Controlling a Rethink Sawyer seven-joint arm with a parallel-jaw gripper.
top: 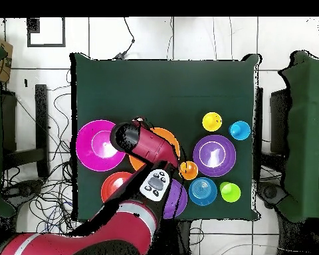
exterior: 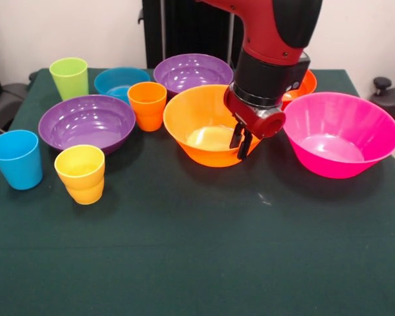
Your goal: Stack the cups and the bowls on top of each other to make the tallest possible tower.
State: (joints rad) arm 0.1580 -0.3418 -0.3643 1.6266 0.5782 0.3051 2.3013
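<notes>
Dark green cloth covers the table, and on it the cups and bowls are spread out singly, with nothing stacked. From the top of the front view the red and black arm is brought down steeply, its wrist pointed at the table, and the gripper is held at the wide orange bowl, over that bowl's rim on the side towards the wide pink bowl. The two dark fingers are seen close together, almost touching, with the orange bowl's rim pinched between them. A red-orange bowl is partly hidden behind the arm. One purple bowl stands behind the orange bowl, and the other purple bowl lies further along, with the orange cup between it and the orange bowl. A small blue bowl and the lime green cup are set at the far edge, while the blue cup and yellow cup stand nearer the camera.
</notes>
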